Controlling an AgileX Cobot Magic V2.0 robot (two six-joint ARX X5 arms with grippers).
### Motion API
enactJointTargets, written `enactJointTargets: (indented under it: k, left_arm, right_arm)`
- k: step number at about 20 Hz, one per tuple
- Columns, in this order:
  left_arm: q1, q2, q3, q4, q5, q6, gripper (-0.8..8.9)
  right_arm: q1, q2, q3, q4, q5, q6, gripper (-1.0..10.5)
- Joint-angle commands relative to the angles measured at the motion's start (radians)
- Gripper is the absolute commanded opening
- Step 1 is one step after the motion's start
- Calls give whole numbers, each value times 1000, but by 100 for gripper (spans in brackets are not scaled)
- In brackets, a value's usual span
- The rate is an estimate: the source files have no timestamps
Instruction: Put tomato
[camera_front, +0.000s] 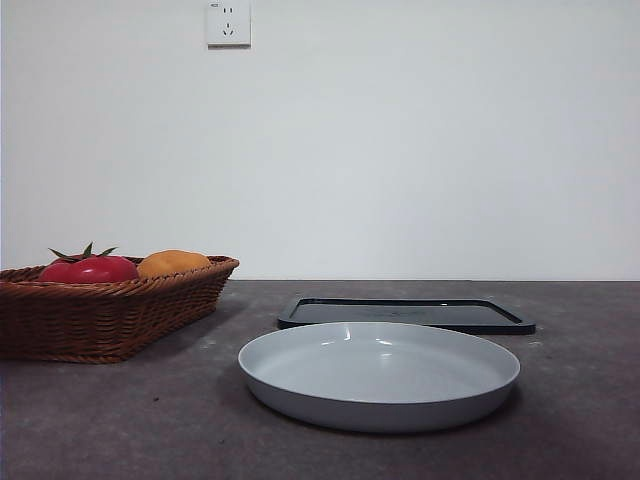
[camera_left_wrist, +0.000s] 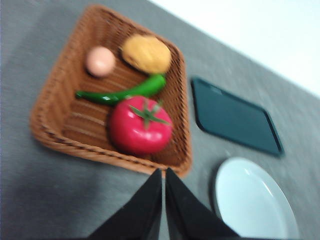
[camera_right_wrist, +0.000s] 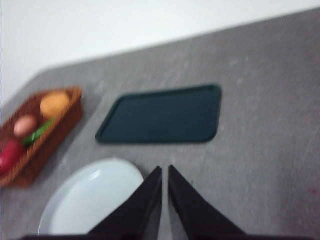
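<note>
I count one wicker basket (camera_left_wrist: 55, 120), one white plate (camera_front: 380, 375) and one dark tray (camera_front: 405, 313). The basket holds four things: the tomato (camera_left_wrist: 141, 125), a green pepper (camera_left_wrist: 122, 92) touching it, an orange-yellow fruit (camera_left_wrist: 146, 53) and a small pink fruit (camera_left_wrist: 100, 61). From the plate, the basket sits at nine o'clock, the tray at twelve. My left pincer (camera_left_wrist: 163, 172) and right pincer (camera_right_wrist: 164, 170) are both narrowed to a slit, holding nothing.

No readable text, label, brand or number appears anywhere; the white wall socket (camera_front: 228, 22), high on the far wall, shows only its slots.
</note>
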Motion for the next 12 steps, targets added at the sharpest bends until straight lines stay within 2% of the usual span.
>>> enactJointTargets:
  k: [1,8,12]
  left_arm:
    - [2,90,92,-37,79,118,10]
    - [-27,264,271,-178,213,211,10]
    - [-88,335,367,-287,260,262,10]
  right_arm:
    - [2,96,102,-89,-48,-122,11]
    - [29,290,315,-294,-161,-214,11]
    - [101,385,440,-411,-220,-251,11]
